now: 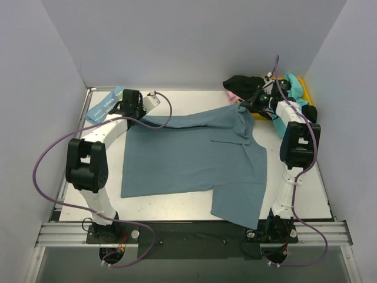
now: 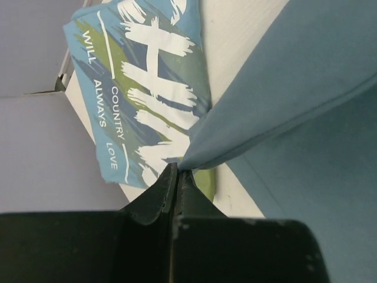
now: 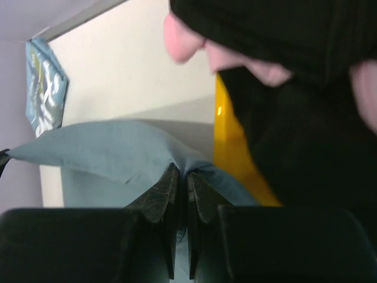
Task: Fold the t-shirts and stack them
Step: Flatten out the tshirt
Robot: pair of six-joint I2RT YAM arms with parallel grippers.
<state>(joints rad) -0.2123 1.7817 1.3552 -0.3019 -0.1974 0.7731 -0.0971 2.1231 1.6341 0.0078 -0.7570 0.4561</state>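
Teal t-shirt [image 1: 188, 159] (pinched) spans left gripper [image 2: 178, 174], right gripper [image 3: 181, 174].

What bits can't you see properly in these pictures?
- Left wrist view: the big white letters on the light-blue shirt are cut off by the top edge and covered by the slate-teal shirt, so the big word can't be read.
- Right wrist view: only a strip of the yellow bin shows; the black shirt hides the rest.
- Right wrist view: the pink shirt is blurry and mostly under the black shirt.
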